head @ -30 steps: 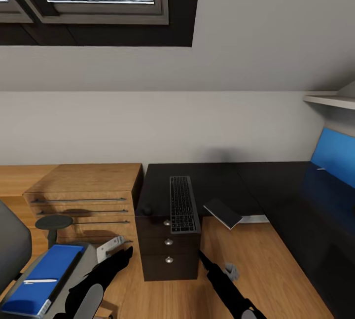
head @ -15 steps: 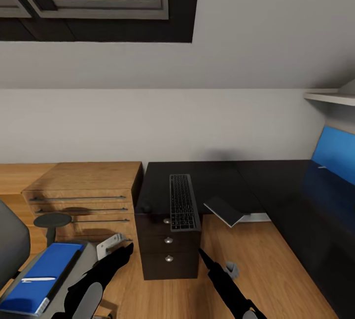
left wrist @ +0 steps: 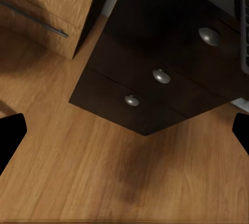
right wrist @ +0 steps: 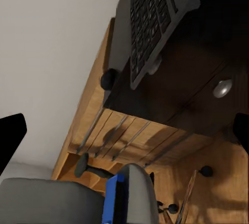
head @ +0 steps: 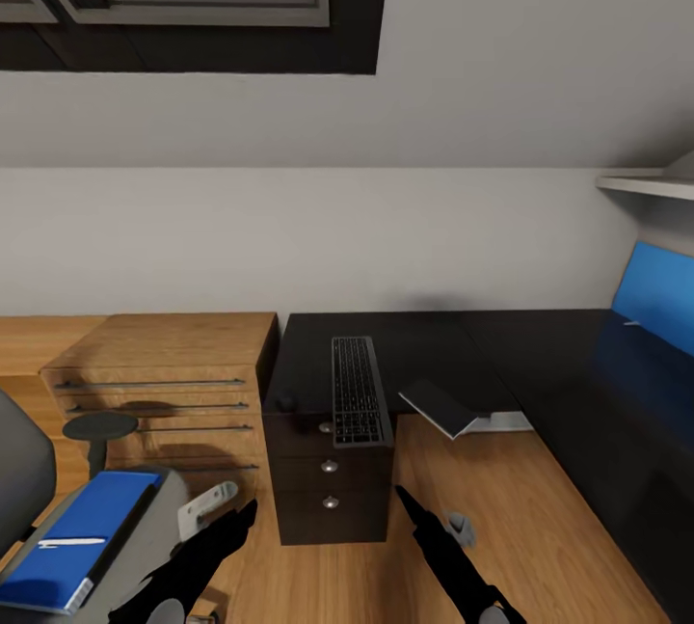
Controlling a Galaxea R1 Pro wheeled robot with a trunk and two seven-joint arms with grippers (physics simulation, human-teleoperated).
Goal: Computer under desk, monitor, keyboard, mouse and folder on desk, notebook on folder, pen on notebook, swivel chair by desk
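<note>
One keyboard [head: 358, 391] lies on the one black worktop [head: 540, 364], which carries one blue back panel [head: 653, 308]. Below it sits one dark drawer unit [head: 333, 489] with three round knobs [left wrist: 161, 76]. Beside it stands one wooden shelving unit [head: 164, 373] with four metal rails. One grey chair [head: 24, 479] holds one blue folder [head: 82, 537]. One small black stool [head: 98, 428] stands nearby. Two dark hands show, left [head: 217, 532] and right [head: 424, 523].

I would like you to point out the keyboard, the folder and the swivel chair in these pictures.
keyboard [head: 357, 391], head view, on the middle rows of keys.
folder [head: 82, 533], head view, on its blue cover.
swivel chair [head: 19, 473], head view, on the grey backrest at the picture's left edge.
</note>
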